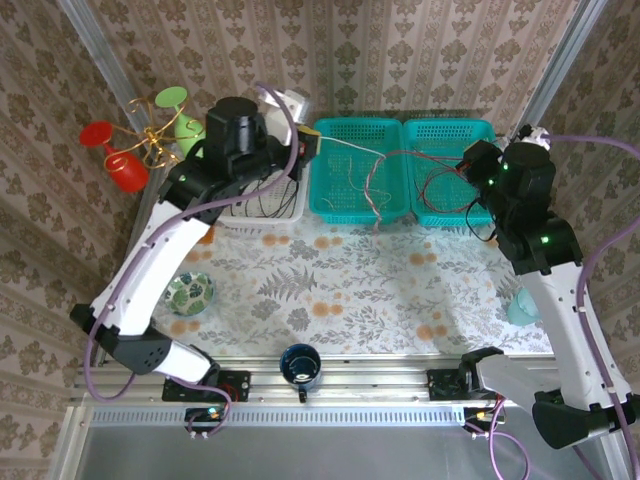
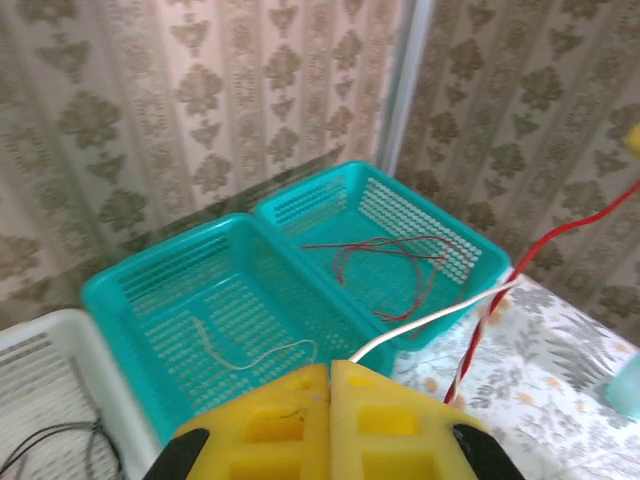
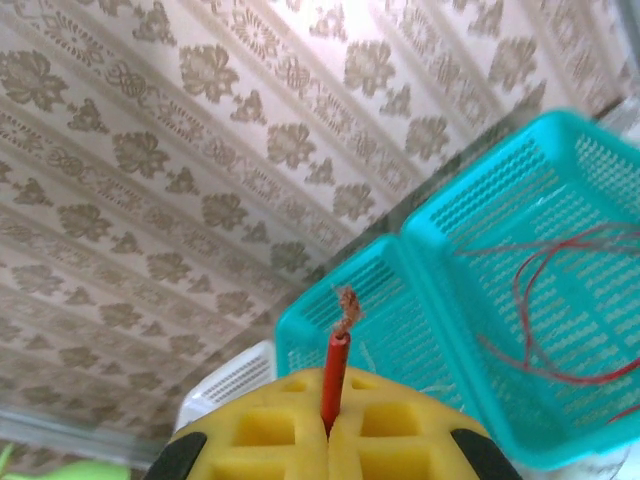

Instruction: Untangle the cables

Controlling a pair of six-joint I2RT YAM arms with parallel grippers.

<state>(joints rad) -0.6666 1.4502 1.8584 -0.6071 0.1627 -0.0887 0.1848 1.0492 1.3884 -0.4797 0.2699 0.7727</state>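
Both clamped, left tool (image 2: pixel 330 378) on white cable (image 2: pixel 430 320), right tool (image 3: pixel 328 405) on red cable (image 3: pixel 336 362), pinched parts hidden

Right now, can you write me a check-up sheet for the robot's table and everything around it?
Surface: flowery tablecloth, lying flat.
Job's things: white cable and red cable, each held by a gripper; more red cables in the right teal basket; grey cable in the left teal basket; black cables in the white basket.
Clutter: patterned bowl, dark cup, pale cup, red and green goblets.
Grippers: left gripper shut on the white cable; right gripper shut on the red cable.
Cables: purple arm cables loop beside the arms.
Surroundings: patterned wallpaper, metal frame.
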